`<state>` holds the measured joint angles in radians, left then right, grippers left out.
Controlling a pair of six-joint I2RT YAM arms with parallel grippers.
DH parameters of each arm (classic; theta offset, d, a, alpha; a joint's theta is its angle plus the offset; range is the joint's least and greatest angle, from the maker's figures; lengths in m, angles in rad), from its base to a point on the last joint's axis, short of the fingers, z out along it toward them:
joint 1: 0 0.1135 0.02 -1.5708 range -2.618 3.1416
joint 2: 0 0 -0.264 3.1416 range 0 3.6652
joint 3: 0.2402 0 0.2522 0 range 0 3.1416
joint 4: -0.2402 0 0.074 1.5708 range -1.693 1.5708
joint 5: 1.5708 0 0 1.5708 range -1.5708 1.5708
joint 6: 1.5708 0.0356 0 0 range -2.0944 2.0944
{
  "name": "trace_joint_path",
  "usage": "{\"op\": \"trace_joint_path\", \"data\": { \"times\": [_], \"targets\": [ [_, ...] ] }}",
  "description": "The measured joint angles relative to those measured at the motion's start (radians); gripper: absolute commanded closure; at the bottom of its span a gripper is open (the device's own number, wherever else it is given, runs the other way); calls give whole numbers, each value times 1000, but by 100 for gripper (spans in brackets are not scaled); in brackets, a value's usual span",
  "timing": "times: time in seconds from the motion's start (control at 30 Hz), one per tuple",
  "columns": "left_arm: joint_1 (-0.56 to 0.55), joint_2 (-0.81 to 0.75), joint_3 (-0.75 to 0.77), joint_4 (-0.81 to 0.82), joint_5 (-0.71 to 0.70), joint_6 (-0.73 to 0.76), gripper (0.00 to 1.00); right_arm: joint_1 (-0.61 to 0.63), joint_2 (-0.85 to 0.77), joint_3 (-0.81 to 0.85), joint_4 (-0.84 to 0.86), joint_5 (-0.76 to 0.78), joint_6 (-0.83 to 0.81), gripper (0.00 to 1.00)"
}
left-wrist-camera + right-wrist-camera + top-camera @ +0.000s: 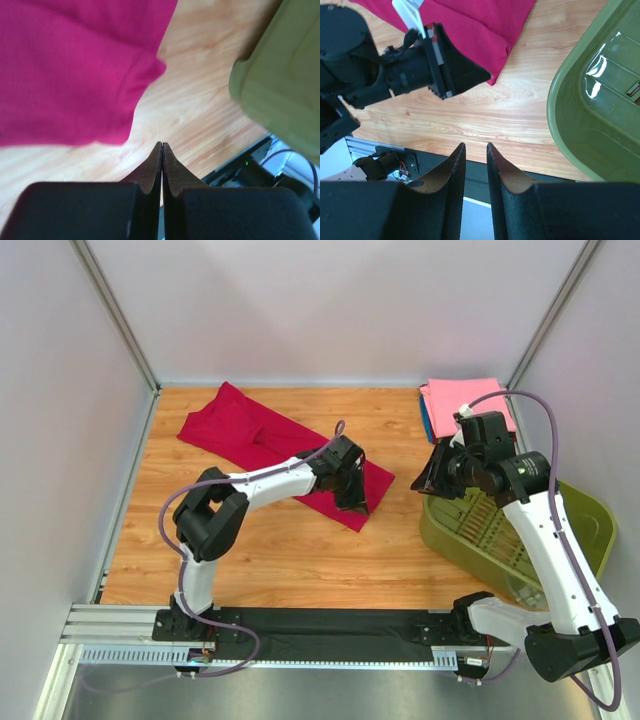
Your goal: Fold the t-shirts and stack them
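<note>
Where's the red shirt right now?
In the top view, the red shirt lies spread on the table, rear left, its near corner by the left hand, left of the green basket.

The left arm [270, 480] bends at the elbow and reaches forward and rightward, the left gripper [162, 146] pressed fully closed and empty. The right arm [548, 540] rises steeply, the right gripper [475, 146] turned leftward, jaws slightly parted and holding nothing.
</note>
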<state>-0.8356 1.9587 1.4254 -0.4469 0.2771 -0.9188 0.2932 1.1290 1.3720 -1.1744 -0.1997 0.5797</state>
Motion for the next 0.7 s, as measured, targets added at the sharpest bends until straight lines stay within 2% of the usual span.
{"op": "trace_joint_path", "data": {
  "times": [0.3, 0.7],
  "targets": [
    [8, 145, 56, -24, -10, 0, 100, 0, -5, -1, 0, 19, 0, 75],
    [29, 82, 60, -26, -18, 4, 100, 0, -5, -30, 0, 26, 5, 75]
  ]
}}
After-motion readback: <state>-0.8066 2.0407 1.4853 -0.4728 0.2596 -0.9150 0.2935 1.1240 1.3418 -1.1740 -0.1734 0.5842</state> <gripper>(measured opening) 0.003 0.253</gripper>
